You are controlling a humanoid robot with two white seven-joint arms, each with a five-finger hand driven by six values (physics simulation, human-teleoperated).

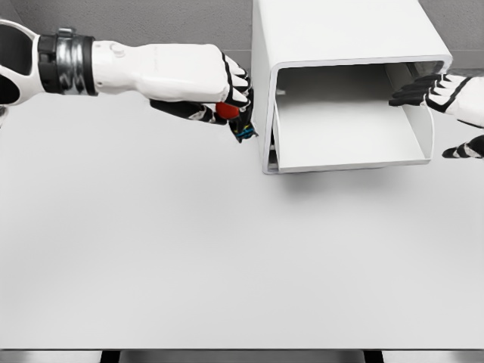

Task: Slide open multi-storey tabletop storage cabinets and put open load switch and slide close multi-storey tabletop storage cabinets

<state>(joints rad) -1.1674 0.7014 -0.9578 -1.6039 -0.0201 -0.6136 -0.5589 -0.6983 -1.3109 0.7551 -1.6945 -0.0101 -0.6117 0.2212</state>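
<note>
- Bare bench (227, 265) fills the lower half of the frame, nearest the camera, with nothing lying on it there.
- Load switch (236, 119), a small part with a red piece and a dark blue-black body, sits in the upper middle of the frame, clenched in the fingers of the left hand (198, 85) and held just left of the cabinet's outer wall, above the bench and not yet over the drawer.
- Drawer (344, 132) of the white storage cabinet (340, 34) stands pulled out at the upper right, its tray open toward the camera and apparently empty.
- Main risk, as I judge it: the switch hangs low at the fingertips beside the cabinet's left wall, so a straight sideways move could knock it against that wall or the drawer's rim and pry it from the grasp; lifting first looks safer.
- Second risk: only a small part of the switch shows between the fingers, so the hold may be shallow, and a bump or a quick turn could let it slip onto the bench.
- Third risk: the right hand (442, 94) is at the drawer's right side; a push there too soon would shut the drawer before the switch is in.
- Left arm reaches in level from the upper left, knuckles up, fingers curled down round the switch.
- Right hand enters at the right edge, dark fingers extended and resting on or just beside the drawer's right wall, thumb apart below; it grips nothing that I can see.
</note>
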